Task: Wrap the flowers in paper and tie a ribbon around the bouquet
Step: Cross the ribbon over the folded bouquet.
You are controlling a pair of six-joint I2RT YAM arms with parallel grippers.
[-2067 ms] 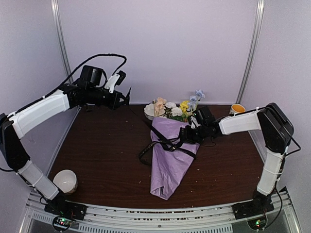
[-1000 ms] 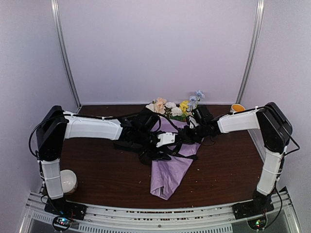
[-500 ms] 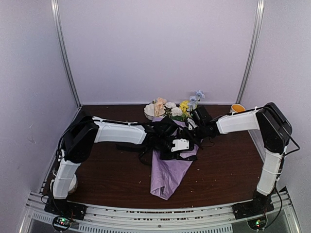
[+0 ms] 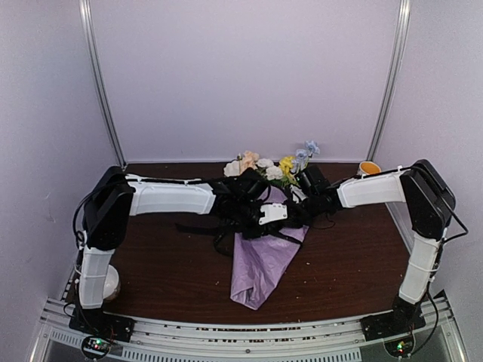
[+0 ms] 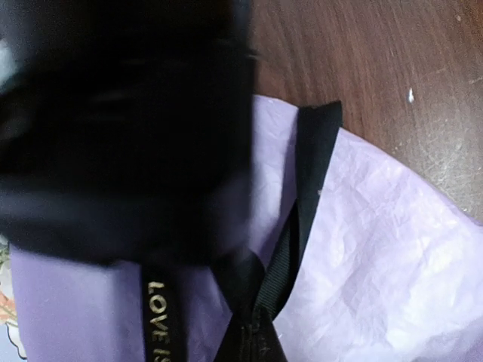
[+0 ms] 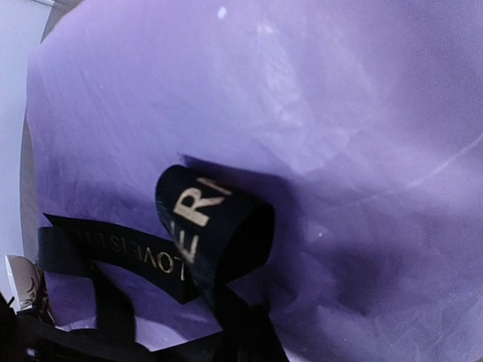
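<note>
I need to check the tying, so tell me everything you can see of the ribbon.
The ribbon is narrow, black and woven-looking, printed with gold letters, LOVE IS among them. It lies slack on the lilac paper, touching it. Its strands cross each other, and one part curls into a raised loop in the right wrist view. No finished bow shows.

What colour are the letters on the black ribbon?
Gold. The letters on the ribbon show best in the right wrist view.
</note>
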